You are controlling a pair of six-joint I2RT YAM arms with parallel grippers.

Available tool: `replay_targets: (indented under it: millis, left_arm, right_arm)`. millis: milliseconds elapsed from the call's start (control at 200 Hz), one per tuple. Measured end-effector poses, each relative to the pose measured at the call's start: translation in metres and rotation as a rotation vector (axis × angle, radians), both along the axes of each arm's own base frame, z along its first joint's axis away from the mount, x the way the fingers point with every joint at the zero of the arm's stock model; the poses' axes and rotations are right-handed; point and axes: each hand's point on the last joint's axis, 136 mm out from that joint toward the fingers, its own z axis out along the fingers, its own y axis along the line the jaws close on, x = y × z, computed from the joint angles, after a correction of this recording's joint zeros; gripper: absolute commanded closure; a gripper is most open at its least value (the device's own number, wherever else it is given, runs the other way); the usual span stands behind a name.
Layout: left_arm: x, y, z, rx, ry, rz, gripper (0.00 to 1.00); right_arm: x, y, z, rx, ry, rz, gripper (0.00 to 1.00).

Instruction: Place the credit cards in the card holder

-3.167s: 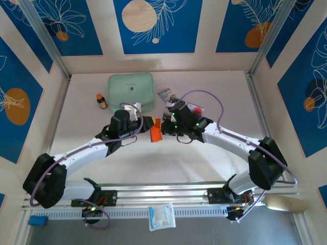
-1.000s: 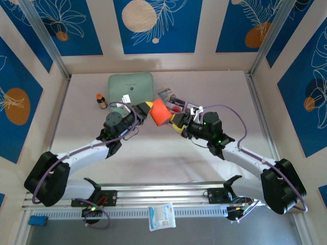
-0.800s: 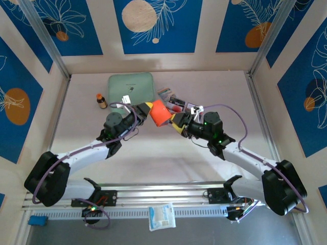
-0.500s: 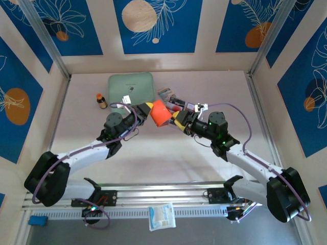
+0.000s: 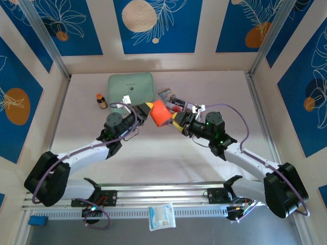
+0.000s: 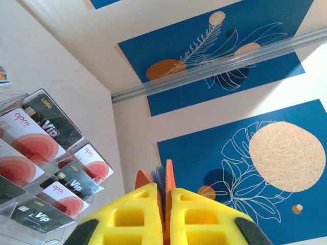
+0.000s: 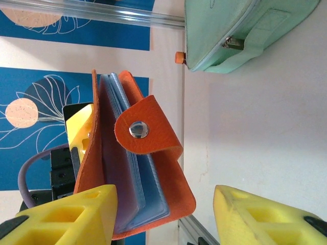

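1. A white packet (image 5: 162,217) lies at the near rail, at 6 o'clock from the table's (image 5: 168,153) centre.
2. The left pincer (image 5: 148,108) is clamped shut on the card holder (image 5: 159,112), gripping it from 9 o'clock and holding it above the table. The left wrist view shows its yellow fingers (image 6: 135,214) pressed on the holder's thin orange edge (image 6: 168,176).
3. The right pincer (image 5: 176,121) sits at 4 o'clock from the holder, with its jaws apart. In its own view the holder's (image 7: 138,168) lower corner lies between the fingers (image 7: 265,217); I cannot tell whether they touch it. The snap tab (image 7: 138,129) lies unfastened over bluish sleeves (image 7: 127,153).
4. The credit cards (image 5: 177,103) stand in a clear stand (image 6: 15,102) at 2 o'clock from the holder. They read "VIP" and "LOGO", plus a script word I cannot make out.
5. A mint-green zip pouch (image 5: 131,89) lies at 10 o'clock, its print too small to read. A small bottle (image 5: 101,100) stands at 9 o'clock.
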Motion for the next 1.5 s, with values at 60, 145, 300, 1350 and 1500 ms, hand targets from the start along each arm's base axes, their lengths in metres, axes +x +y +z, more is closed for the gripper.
replay_targets:
  millis: [60,145,300,1350,1500]
  left_arm:
    - [0.0,0.0,0.0,0.0,0.0,0.0,1.0]
    - [0.0,0.0,0.0,0.0,0.0,0.0,1.0]
    - [0.0,-0.001,0.0,0.0,0.0,-0.002,1.0]
    - [-0.006,0.008,-0.073,0.17,0.129,0.009,0.0]
    - [0.001,-0.004,-0.048,0.318,0.139,-0.033,0.0]
  right_arm:
    - [0.001,0.001,-0.001,0.005,0.005,0.002,0.47]
    - [0.002,0.004,-0.002,0.014,0.011,0.004,0.47]
    - [0.003,0.009,-0.005,0.024,0.018,0.014,0.47]
    - [-0.027,-0.004,-0.024,-0.308,-0.169,0.04,1.0]
    - [-0.036,-0.009,-0.047,-0.48,-0.211,0.041,1.0]
